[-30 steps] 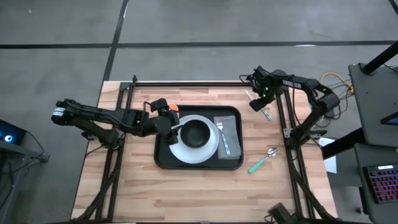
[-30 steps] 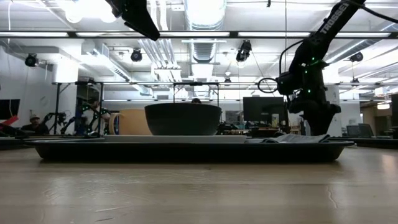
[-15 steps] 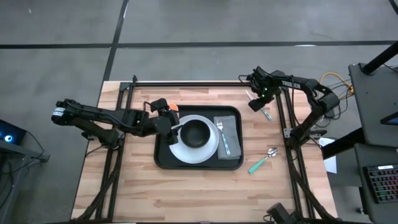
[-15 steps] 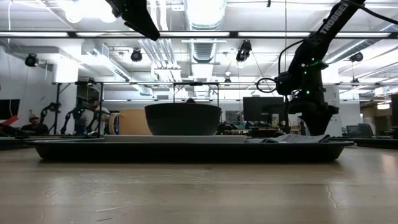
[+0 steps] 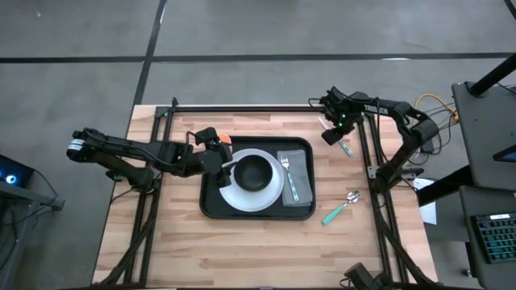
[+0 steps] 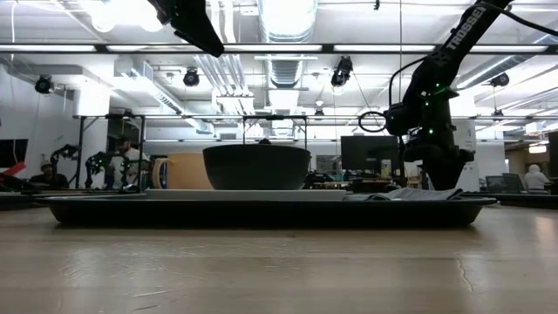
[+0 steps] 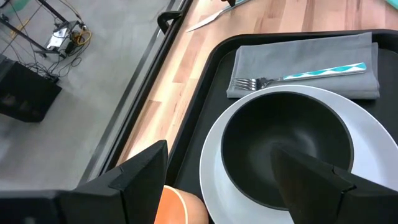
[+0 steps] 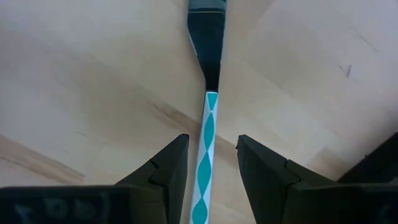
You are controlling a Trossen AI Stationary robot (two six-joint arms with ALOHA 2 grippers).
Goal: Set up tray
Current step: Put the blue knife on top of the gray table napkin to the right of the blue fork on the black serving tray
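Observation:
The black tray [image 5: 211, 205] lies mid-table. On it sit a white plate [image 5: 274, 193] with a dark bowl [image 5: 253, 171] and a grey napkin [image 5: 301, 165] under a teal-handled fork [image 5: 289, 179]. My left gripper [image 5: 228, 169] is open and raised above the plate's left edge, its fingers wide over the bowl [image 7: 286, 143]. A teal-handled knife [image 5: 345, 147] lies flat on the wood right of the tray. My right gripper [image 5: 337, 134] is open and points down over it. Its fingers [image 8: 165, 174] stand on either side of the knife handle [image 8: 206, 143] without touching it.
A teal-handled spoon [image 5: 341, 207] lies on the wood near the tray's near right corner. An orange object [image 5: 226, 140] sits by the tray's far left corner, close to my left gripper. Metal frame rails [image 5: 367, 153] run along the table's sides.

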